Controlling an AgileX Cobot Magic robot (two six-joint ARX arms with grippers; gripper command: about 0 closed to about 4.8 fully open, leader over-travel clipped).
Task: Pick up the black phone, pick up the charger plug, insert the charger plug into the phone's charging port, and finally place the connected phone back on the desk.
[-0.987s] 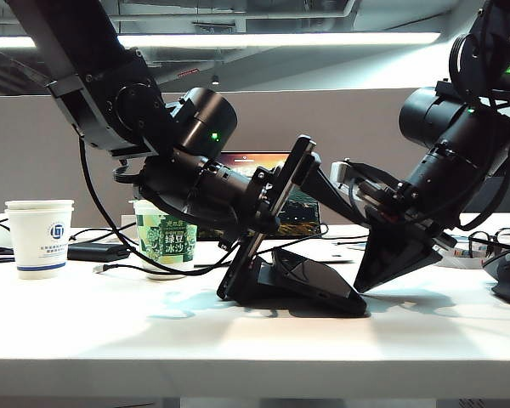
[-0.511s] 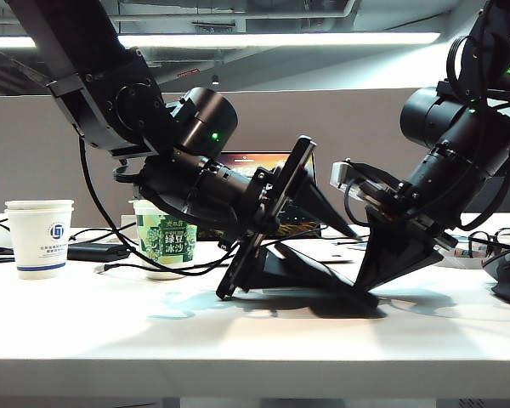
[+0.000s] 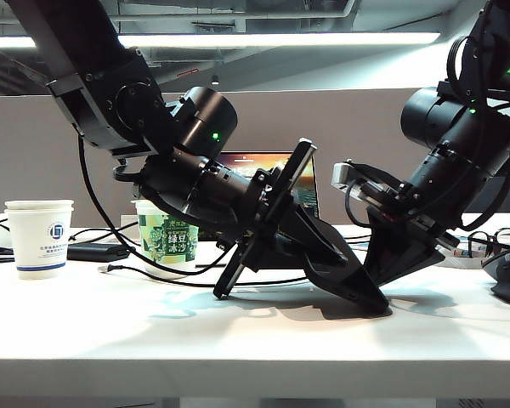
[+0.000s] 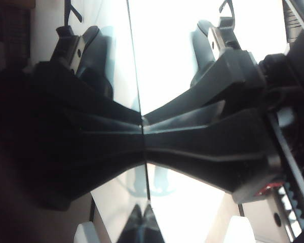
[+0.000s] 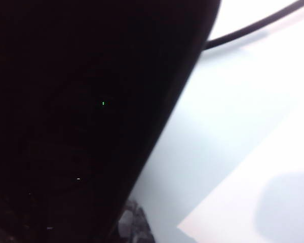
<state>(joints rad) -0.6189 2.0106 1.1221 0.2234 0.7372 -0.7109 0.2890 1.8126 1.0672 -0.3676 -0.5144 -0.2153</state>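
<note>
- Left pincer point(image 3: 370, 297): low over the white tabletop point(image 3: 238, 336) near its centre, fingers angled down to the right in the exterior view, tips at or just above the surface. Jaws drawn almost together.
- Left wrist view: the two dark fingers point(image 4: 202, 147) meet tip to tip along a thin line; a glossy flat surface shows around them. The black phone most likely sits between the tips.
- Black phone point(image 3: 336, 272): its outline cannot be told apart from the left pincer's dark fingers in the exterior view; a dark slab slopes down toward the tabletop there.
- Right pincer point(image 3: 389, 280): just right of the left one, tips pointed down at the tabletop, close beside the left fingertips. Jaws shut. It holds nothing.
- Right wrist view: mostly filled by a dark mass; a thin black cable point(image 5: 253, 25) crosses the bright tabletop at one corner.
- Charger plug: not made out in any view.
- A black cable point(image 3: 153, 274) lies along the tabletop under the left arm.
- Left side: white paper cup point(image 3: 39, 238), green printed cup point(image 3: 167, 242).
- Far right edge: glasses point(image 3: 493, 240).
</note>
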